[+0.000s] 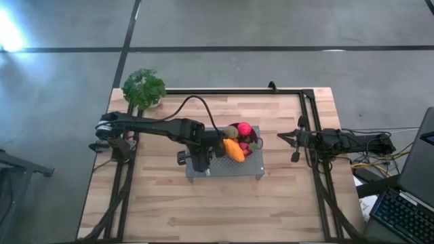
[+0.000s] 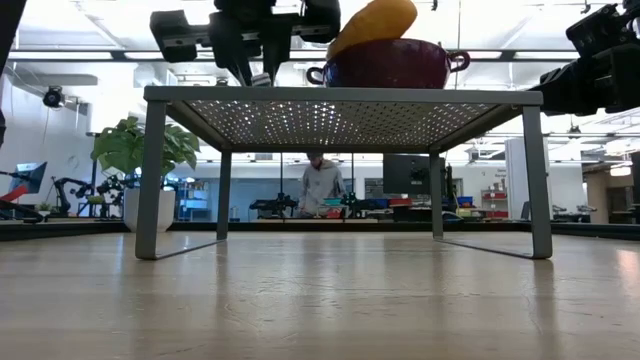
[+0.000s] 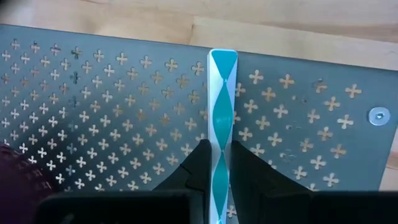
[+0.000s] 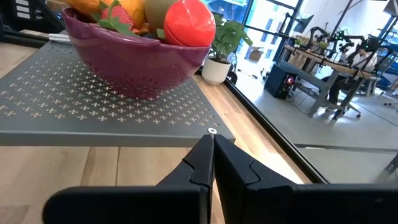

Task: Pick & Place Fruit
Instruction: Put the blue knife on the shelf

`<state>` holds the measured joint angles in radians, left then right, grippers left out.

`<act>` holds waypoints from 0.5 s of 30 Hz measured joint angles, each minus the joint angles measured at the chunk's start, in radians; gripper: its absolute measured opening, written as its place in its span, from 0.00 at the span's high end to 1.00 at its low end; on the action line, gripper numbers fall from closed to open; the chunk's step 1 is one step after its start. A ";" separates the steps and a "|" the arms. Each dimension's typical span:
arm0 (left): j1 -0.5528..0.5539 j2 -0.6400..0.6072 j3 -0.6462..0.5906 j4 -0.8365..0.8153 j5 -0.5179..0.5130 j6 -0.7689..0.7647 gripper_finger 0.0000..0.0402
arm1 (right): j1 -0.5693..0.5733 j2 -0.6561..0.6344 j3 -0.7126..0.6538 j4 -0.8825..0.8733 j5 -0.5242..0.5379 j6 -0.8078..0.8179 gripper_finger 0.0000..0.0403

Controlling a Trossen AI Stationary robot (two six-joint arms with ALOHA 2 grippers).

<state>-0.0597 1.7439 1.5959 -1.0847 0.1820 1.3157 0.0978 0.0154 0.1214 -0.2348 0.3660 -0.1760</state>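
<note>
Left gripper (image 3: 217, 171) is pinched on a teal-and-white knife handle (image 3: 222, 112), low over the perforated grey rack (image 1: 203, 171). Just beside it toward the right arm sits the purple bowl (image 4: 134, 59), holding the fruit (image 1: 239, 140): orange piece, pink-red ball, strawberry, green-brown oval. Right gripper (image 4: 211, 155) waits pressed shut, off the rack's far edge. Fruit looks fully placed; only the knife seems left to handle.

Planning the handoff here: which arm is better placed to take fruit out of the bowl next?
Probably the right. Its pincer is shut on nothing and faces the purple bowl of fruit across the perforated rack. The left pincer is busy, shut on the knife.
</note>
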 joint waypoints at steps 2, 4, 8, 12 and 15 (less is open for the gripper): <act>0.000 0.000 0.000 0.004 -0.001 -0.002 0.90 | 0.000 0.000 0.000 0.000 0.000 0.000 0.98; 0.000 -0.001 0.000 0.004 -0.002 -0.002 0.90 | 0.000 0.000 0.000 0.000 0.000 0.000 0.98; 0.000 -0.003 0.000 0.015 -0.007 -0.001 0.90 | 0.000 0.000 0.000 0.000 0.000 0.000 0.98; 0.000 -0.005 0.000 0.020 -0.007 -0.007 0.90 | 0.000 0.000 0.000 0.000 0.000 0.000 0.98; -0.001 -0.006 0.000 0.008 -0.007 -0.010 0.90 | 0.000 0.000 0.000 0.000 0.000 0.000 0.98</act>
<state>-0.0604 1.7378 1.5963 -1.0764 0.1747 1.3058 0.0978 0.0154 0.1215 -0.2348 0.3660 -0.1758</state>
